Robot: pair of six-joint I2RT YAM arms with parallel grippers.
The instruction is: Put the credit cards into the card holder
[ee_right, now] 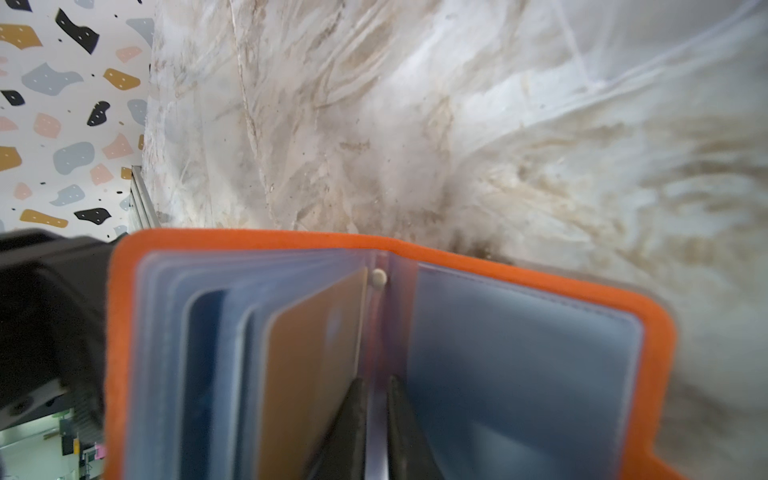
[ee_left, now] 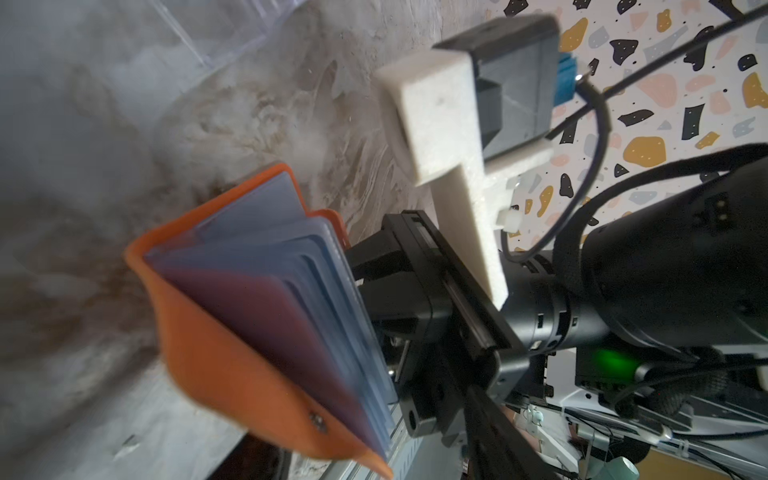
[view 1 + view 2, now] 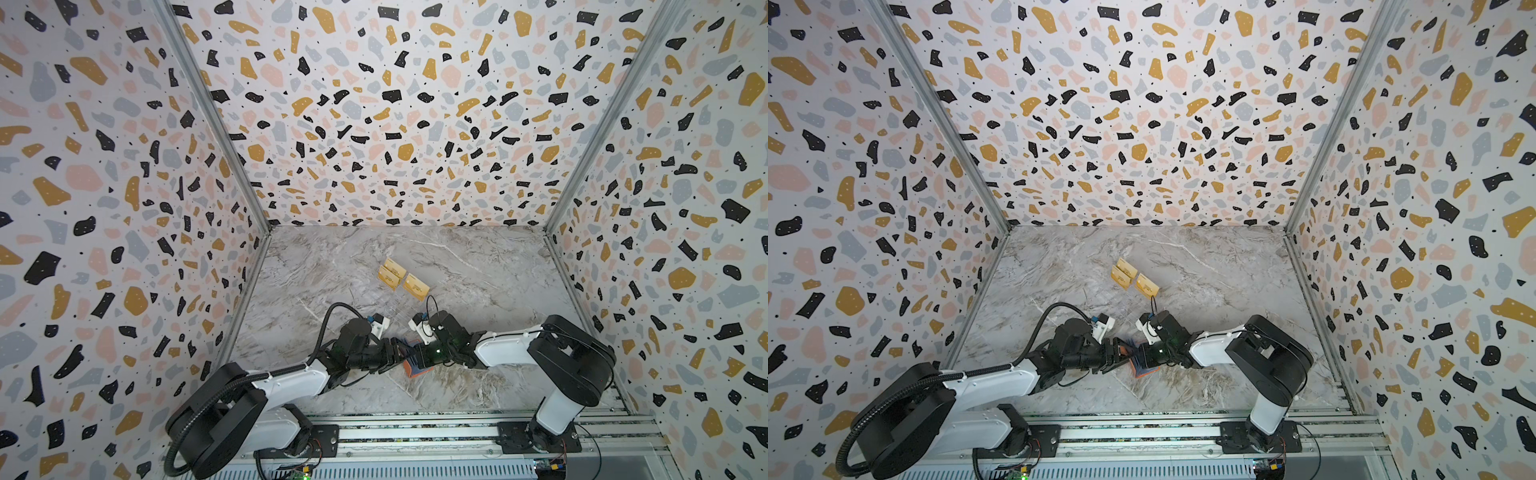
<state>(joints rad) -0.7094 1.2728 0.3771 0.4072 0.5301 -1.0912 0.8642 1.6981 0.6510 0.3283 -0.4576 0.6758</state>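
Counts: 1 card holder (image 3: pixel 409 368), 2 pincers, and 3 loose gold credit cards (image 3: pixel 415 286) out on the desk (image 3: pixel 478 270).

Inside the holder I count 1 sleeved gold card (image 1: pixel 311 365) and 1 dark blue card (image 1: pixel 203 357) a few sleeves over. The remaining sleeves look blue-tinted and are too blurred to count.

Loose cards: mid-desk in both top views (image 3: pixel 1147 284). Two touch or overlap, and the third sits just beside them on the right. All are well apart from the holder and farther from my bases.

Holder: it is at the front middle of the desk, between my two pincers. It is bright orange with rounded corners, and it is spread open like a book (image 2: pixel 216 353). A stack of clear sleeves is fanned out inside. A small metal snap button (image 2: pixel 319 420) sits on one flap, and there is a pale stud (image 1: pixel 378 277) at the fold. The orange rim (image 1: pixel 249 239) frames the sleeves all round.

My right pincer (image 1: pixel 376 386) is clenched on the card holder. Both dark fingers (image 1: pixel 353 428) are pinched together on the clear sleeves at the fold, next to the sleeved gold card.

My left pincer (image 3: pixel 395 353) is right up against the holder's opposite side. It is partly open and not gripping.
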